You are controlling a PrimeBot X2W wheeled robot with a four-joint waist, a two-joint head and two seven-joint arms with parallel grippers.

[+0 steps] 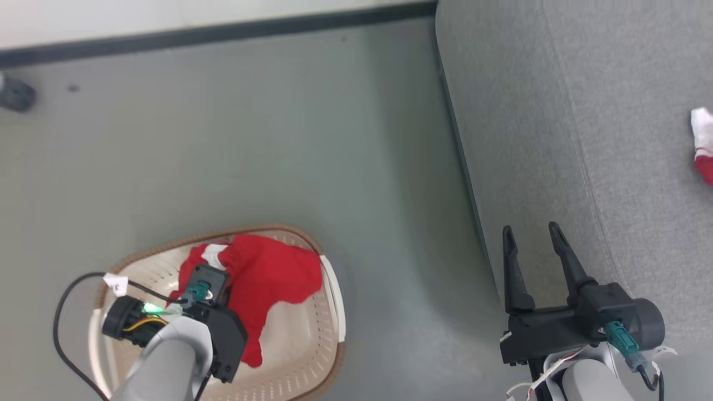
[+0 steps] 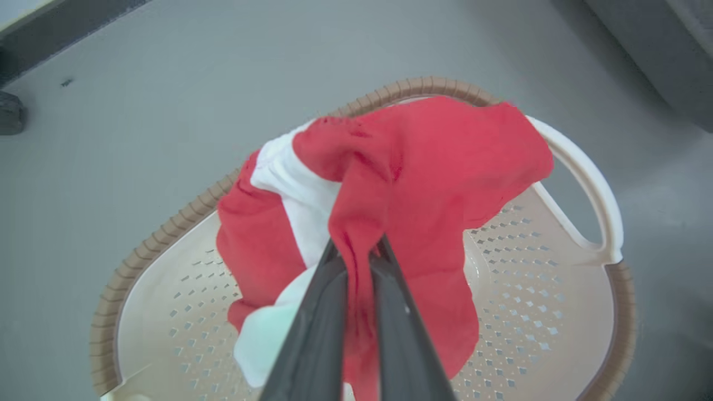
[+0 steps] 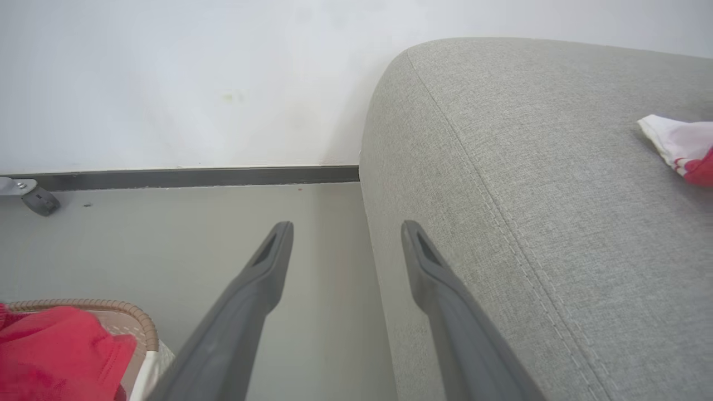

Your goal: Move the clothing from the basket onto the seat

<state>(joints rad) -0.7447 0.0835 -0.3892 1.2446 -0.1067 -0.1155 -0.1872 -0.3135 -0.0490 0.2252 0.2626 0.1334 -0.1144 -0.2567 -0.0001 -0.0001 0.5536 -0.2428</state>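
A red garment with white stripes (image 1: 267,278) (image 2: 423,172) is bunched over the cream basket (image 1: 312,356) (image 2: 529,289), lifted in a fold. My left gripper (image 2: 356,248) is shut on that red cloth, its fingers pinching the fold from above; in the head view its black wrist (image 1: 214,317) covers the grip. A second red and white garment (image 1: 703,145) (image 3: 682,147) lies on the grey seat (image 1: 585,111) (image 3: 529,167) at the far right. My right gripper (image 1: 532,236) (image 3: 345,239) hangs open over the seat's front edge, holding nothing.
Grey floor (image 1: 250,139) stretches between the basket and the seat. A white wall with a dark skirting band (image 1: 223,33) runs along the back. A small dark caster (image 1: 16,94) (image 3: 39,200) stands at the far left by the wall.
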